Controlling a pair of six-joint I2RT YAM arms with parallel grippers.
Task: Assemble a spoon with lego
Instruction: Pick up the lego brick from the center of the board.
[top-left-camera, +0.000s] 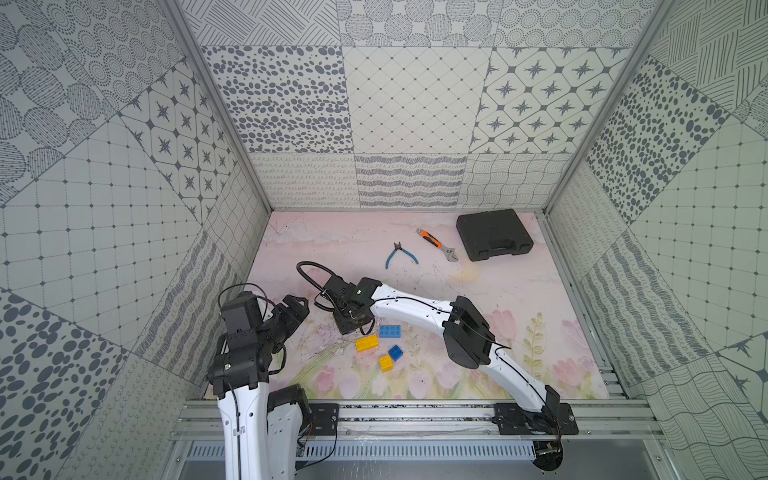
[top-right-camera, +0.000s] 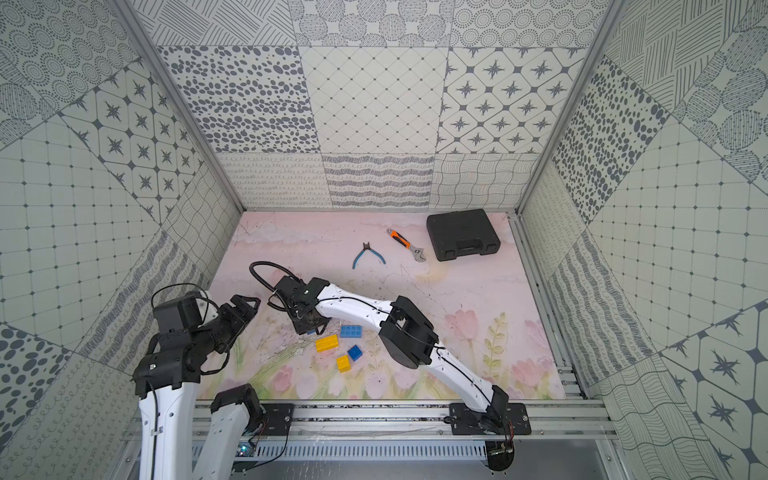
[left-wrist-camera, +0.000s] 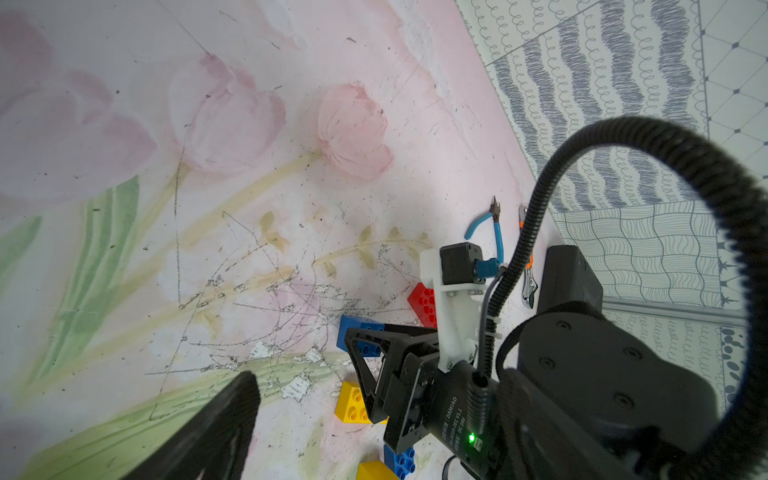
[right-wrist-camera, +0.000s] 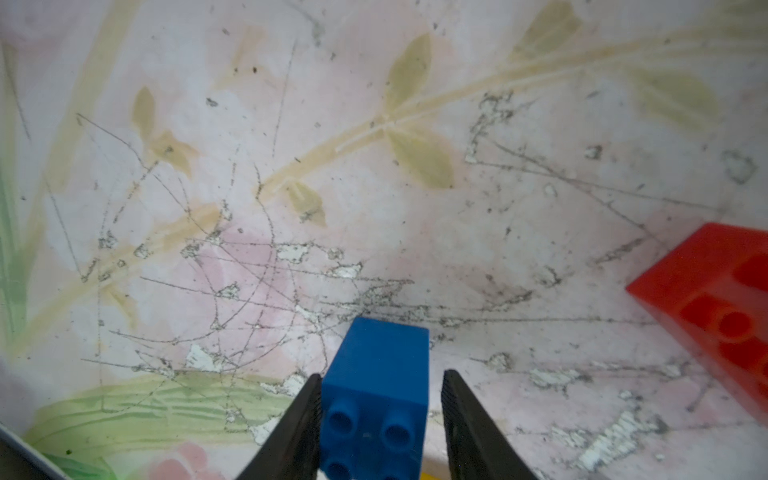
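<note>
No joined spoon is in view; the lego lies loose on the floral mat. My right gripper (right-wrist-camera: 382, 374) is low over a dark blue brick (right-wrist-camera: 376, 386), which sits between its fingers. One finger touches the brick and the other stands a little apart. A red brick (right-wrist-camera: 715, 307) lies close beside it. In both top views a light blue oblong brick (top-left-camera: 390, 331), a yellow oblong brick (top-left-camera: 366, 344), a dark blue square brick (top-left-camera: 395, 352) and a yellow square brick (top-left-camera: 386, 363) lie just in front of that gripper. My left gripper (top-left-camera: 297, 305) hovers open and empty to the left.
Blue-handled pliers (top-left-camera: 399, 254), an orange-handled wrench (top-left-camera: 438, 245) and a shut black case (top-left-camera: 493, 235) lie at the back of the mat. Patterned walls close in three sides. The right arm's forearm (top-left-camera: 415, 305) spans the mat's middle.
</note>
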